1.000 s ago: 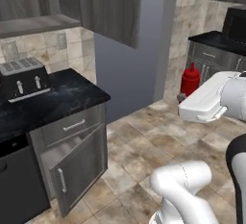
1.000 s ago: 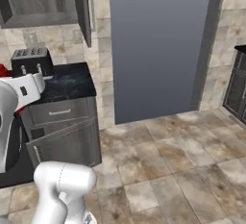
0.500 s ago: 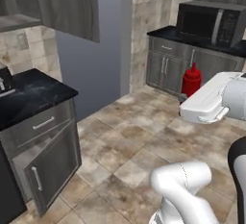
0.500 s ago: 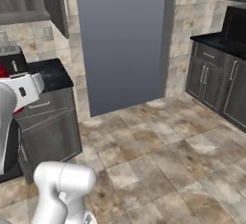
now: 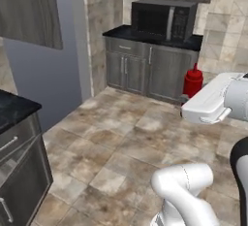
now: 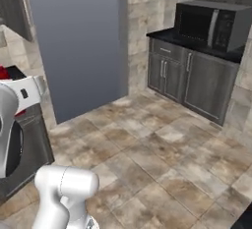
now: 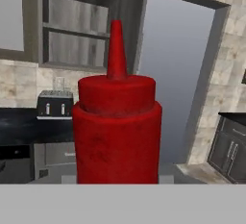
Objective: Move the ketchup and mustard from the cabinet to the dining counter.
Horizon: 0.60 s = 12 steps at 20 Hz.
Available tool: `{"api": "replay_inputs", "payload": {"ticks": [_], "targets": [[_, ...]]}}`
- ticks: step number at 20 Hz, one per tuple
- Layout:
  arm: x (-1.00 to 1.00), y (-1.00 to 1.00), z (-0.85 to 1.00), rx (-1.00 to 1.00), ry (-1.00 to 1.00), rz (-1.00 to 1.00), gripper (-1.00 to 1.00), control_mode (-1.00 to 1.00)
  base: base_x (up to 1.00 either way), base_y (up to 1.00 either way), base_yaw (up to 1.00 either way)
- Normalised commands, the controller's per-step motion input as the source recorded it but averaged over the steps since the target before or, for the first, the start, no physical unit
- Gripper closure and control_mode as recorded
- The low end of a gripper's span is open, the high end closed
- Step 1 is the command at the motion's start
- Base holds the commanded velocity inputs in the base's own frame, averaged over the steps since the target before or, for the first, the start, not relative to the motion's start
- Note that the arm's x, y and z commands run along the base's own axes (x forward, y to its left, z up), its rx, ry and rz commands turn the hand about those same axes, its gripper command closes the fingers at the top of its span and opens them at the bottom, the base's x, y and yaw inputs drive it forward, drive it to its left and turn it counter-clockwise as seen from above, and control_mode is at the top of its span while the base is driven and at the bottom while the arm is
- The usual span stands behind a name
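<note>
A: Presently, where is the ketchup (image 7: pixel 116 131)?

B: Upright at the end of the arm, carried above the tiled floor (image 5: pixel 121 137). In the hand view its red body rises straight from the bottom edge, nozzle pointing up. In the left base view its cap and shoulder (image 5: pixel 193 81) show just behind the white hand, to the right of centre.

A: Jaw state?

B: The gripper (image 5: pixel 191 96) is clamped on the ketchup. The fingertips themselves are hidden, but the bottle stands clear of any surface and sits right at the hand. In the right base view a sliver of red (image 6: pixel 7 72) shows just behind the white wrist at the left edge.

A: Surroundings?

B: Left base view: a black microwave (image 5: pixel 162 19) on a dark worktop (image 5: pixel 145 34) over grey base cupboards (image 5: pixel 145 72), well beyond the bottle. A tall plain grey panel (image 6: pixel 78 41) stands to the left of those cupboards.

A: Behind the bottle in the hand view?

B: A toaster (image 7: pixel 54 105) on a black worktop (image 7: pixel 24 122), with an open cabinet (image 7: pixel 77 26) above it.
</note>
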Motion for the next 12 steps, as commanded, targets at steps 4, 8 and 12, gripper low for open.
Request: {"api": "replay_inputs", "payload": {"ticks": [4, 8, 12], "targets": [[0.00, 0.00, 0.00, 0.00, 0.00, 0.00, 1.00, 1.00, -0.55, 0.28, -0.52], [0.00, 0.00, 0.00, 0.00, 0.00, 0.00, 1.00, 1.00, -0.46, 0.40, -0.56], [0.00, 0.00, 0.00, 0.00, 0.00, 0.00, 1.00, 1.00, -0.43, 0.34, -0.58]]}}
